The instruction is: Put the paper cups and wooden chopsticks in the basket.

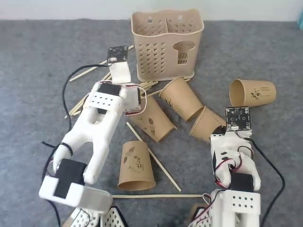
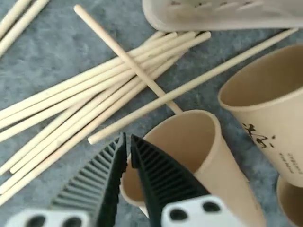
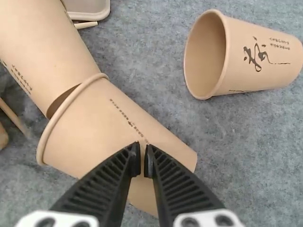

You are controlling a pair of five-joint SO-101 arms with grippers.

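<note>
Paper cup partly hidden under left gripper, pressed together, right gripper likewise.

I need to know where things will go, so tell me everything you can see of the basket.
The basket is beige, plastic by its look, its walls pierced by rows of slots, plus a mushroom-shaped cutout in front. A divider splits it into two compartments; what shows of them holds nothing. It stands upright on the grey carpet, at the far side. Loose chopsticks and a lying cup reach its base; contact is unclear.
</note>
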